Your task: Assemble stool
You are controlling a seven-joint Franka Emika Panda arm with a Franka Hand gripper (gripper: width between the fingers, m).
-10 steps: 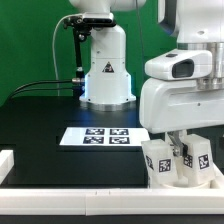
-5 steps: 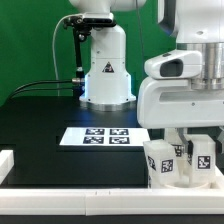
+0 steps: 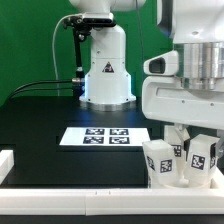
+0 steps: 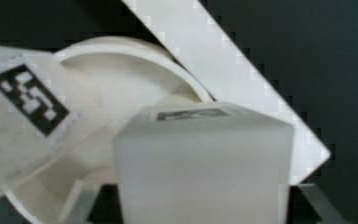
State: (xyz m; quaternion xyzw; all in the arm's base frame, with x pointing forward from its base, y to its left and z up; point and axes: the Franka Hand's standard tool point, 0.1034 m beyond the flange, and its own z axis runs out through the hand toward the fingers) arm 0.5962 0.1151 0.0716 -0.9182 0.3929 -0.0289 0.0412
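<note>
The stool legs (image 3: 172, 160) are white with black-and-white square tags; the round seat (image 4: 105, 110) is plain white. The marker board (image 3: 105, 137) is white with black patterns, on a black table (image 3: 40, 125) before a green backdrop (image 3: 30, 40)

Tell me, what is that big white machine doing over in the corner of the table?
A robot arm has its gripper lowered over a small white stool, a plastic kit with chunky tagged legs, by the border rail at the exterior view's right. The wrist view shows the round seat close up. It grips one of the stool legs. The marker board lies flat nearby.
</note>
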